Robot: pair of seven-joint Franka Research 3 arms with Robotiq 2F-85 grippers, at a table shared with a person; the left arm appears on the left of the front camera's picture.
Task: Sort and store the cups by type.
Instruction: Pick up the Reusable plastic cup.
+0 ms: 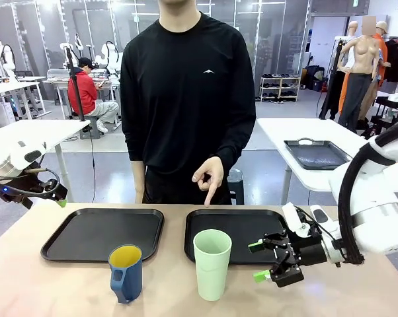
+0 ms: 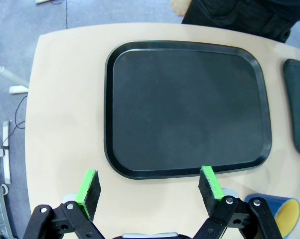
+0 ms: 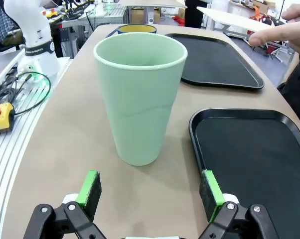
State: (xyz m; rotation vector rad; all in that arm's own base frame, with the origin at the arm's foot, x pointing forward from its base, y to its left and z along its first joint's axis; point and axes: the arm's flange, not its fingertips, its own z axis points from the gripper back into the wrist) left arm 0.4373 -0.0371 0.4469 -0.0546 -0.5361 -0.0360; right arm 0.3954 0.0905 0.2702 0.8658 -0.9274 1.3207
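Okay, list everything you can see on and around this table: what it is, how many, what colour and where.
tumbler: one, pale mint green, upright near the table's front edge, in front of the right tray
mug: one, dark blue with yellow inside, upright left of the tumbler, in front of the left tray
trays: two, black, side by side behind the cups
table: one, tan, under everything
person's hand: one, pointing down over the right tray's far edge
left tool: one, black with green pads, open, raised at the table's left side, facing the left tray
right tool: one, black with green pads, open, low to the right of the tumbler, apart from it
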